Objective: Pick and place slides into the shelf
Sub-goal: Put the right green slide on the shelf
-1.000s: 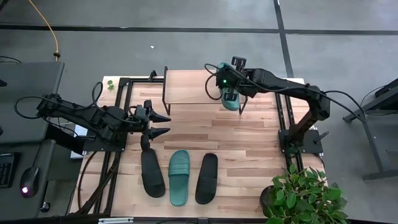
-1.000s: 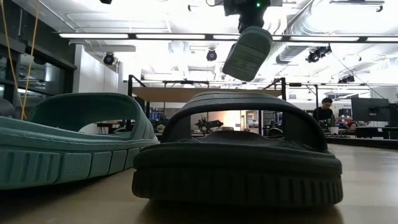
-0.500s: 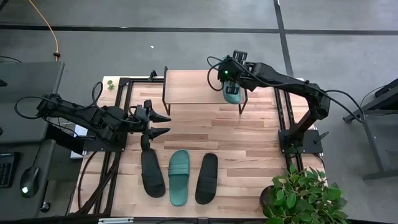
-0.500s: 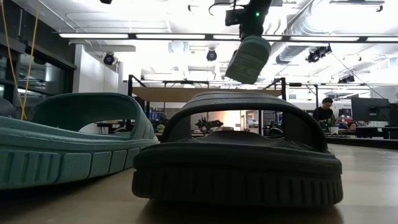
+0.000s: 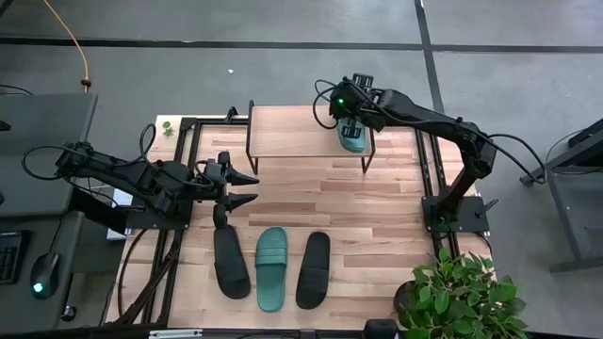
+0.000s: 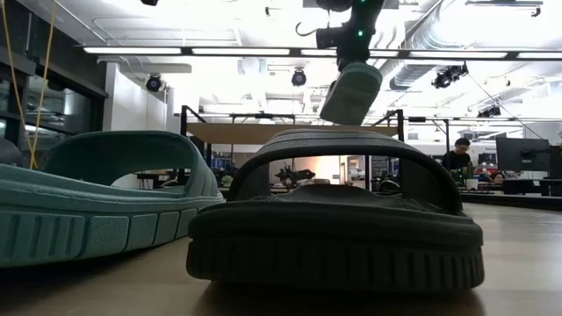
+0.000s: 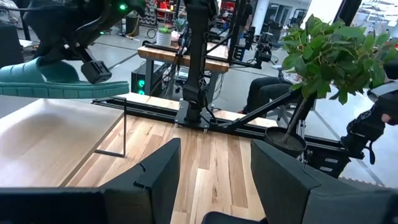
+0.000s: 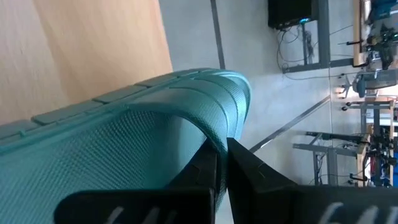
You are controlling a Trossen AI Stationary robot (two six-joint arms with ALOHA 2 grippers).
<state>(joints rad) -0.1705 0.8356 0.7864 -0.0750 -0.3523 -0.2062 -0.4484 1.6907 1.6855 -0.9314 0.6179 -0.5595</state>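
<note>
A teal slide (image 5: 352, 137) is held by its strap in the right gripper (image 5: 345, 115), whose fingers are pinched together on it, above the right end of the shelf (image 5: 292, 132) at the table's far edge. The left gripper (image 5: 241, 187), fingers spread apart, is kept near the left edge. Two black slides (image 5: 229, 260) and a second teal slide (image 5: 271, 267) are lined up along the near edge.

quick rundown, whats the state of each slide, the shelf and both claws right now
Teal slide in the air: gripped by its strap, held over the shelf's right end, not set down.
Black slide, left: flat on the table.
Teal slide, middle: flat on the table.
Black slide, right: flat on the table.
Shelf: upright, top bare.
Right claw: shut on the teal slide.
Left claw: open, empty, over the table's left.
</note>
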